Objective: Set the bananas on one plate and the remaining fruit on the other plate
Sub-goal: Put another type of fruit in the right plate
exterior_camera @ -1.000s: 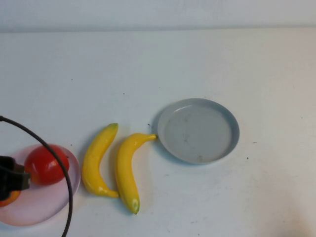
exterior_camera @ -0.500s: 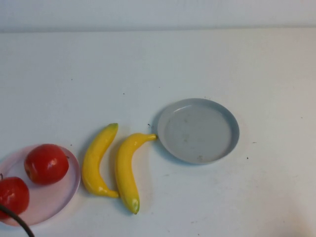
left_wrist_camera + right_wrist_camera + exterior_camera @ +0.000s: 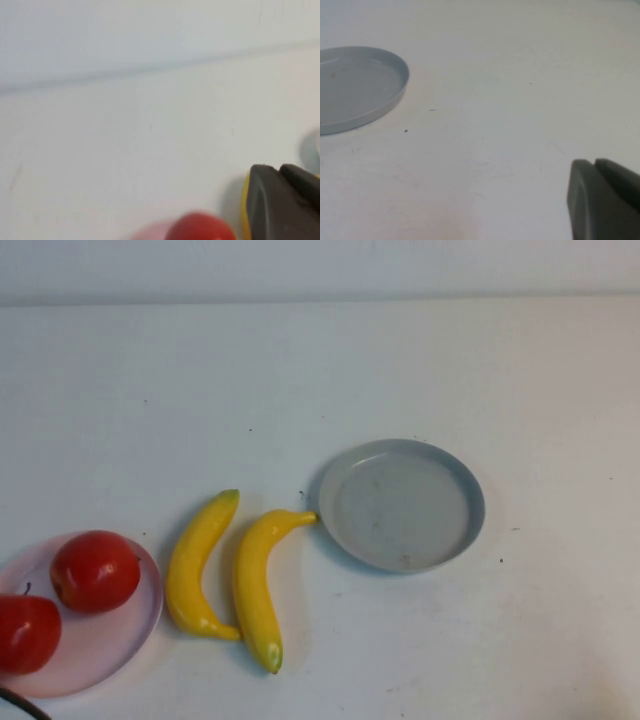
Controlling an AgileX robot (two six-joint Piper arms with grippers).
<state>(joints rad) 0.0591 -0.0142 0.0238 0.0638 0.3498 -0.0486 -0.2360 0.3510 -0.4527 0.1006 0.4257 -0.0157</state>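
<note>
Two red apples [image 3: 95, 571] [image 3: 25, 632] lie on the pale pink plate [image 3: 112, 658] at the table's near left. To its right, two yellow bananas [image 3: 200, 562] [image 3: 255, 585] lie side by side on the table. The tip of the right one reaches the rim of the grey-blue plate [image 3: 402, 503], which holds nothing. Neither gripper shows in the high view. In the left wrist view my left gripper [image 3: 279, 169] is shut and holds nothing, with an apple [image 3: 200, 228] and a sliver of banana [image 3: 245, 205] beside it. In the right wrist view my right gripper [image 3: 594, 162] is shut over bare table, well away from the grey-blue plate [image 3: 355, 90].
A dark cable [image 3: 15, 705] from the left arm crosses the high view's near-left corner. The white table runs back to a pale wall behind.
My left gripper has let go of the second apple on the pink plate, pulled back out of the high view at the near left, and shut. The bananas and the grey-blue plate have not moved.
</note>
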